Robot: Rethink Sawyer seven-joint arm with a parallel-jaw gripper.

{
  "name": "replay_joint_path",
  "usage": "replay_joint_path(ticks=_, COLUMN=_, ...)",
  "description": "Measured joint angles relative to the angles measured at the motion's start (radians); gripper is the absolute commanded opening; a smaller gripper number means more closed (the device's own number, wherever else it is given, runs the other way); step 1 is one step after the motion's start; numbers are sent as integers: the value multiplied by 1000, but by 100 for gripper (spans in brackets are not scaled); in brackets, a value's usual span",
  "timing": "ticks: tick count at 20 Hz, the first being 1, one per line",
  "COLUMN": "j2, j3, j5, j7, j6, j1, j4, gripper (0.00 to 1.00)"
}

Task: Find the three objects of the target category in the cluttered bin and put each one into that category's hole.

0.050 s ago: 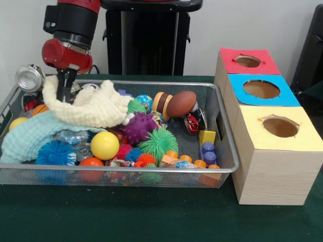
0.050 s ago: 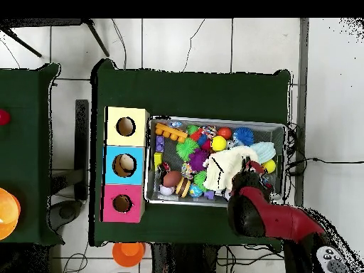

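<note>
Green-covered table (image 1: 151, 222) carrying a wire mesh bin (image 1: 222, 146) full of toys, with a wooden sorting box (image 1: 272, 171) just right of it whose three round holes sit in a red top (image 1: 250, 61) farthest, a blue top (image 1: 261, 89) in the middle and a yellow top (image 1: 280, 126) nearest. The red and black arm (image 1: 70, 30) descends into the bin's far-left corner, where its gripper (image 1: 63, 91) is sunk behind a cream knitted cloth (image 1: 93, 108); the gripper is closed. Among the clutter: a pale blue cloth (image 1: 30, 138) at left, a toy football (image 1: 180, 103) at the far side, a green spiky ball (image 1: 157, 143), a purple spiky ball (image 1: 139, 128), a yellow ball (image 1: 104, 145) and a blue spiky ball (image 1: 54, 153) nearest.
</note>
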Motion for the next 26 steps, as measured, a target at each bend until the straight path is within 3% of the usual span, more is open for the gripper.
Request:
replay_joint_path(ticks=5, j2=-5, j3=117, j5=0, j7=0, j6=108, j1=-95, j4=65, gripper=0)
replay_joint_path(ticks=14, j2=23, j3=294, j5=0, j7=0, j6=121, j1=-198, j4=178, gripper=0)
replay_joint_path(ticks=26, j2=158, j3=355, j5=-18, j7=0, j6=120, j1=-199, j4=212, gripper=0)
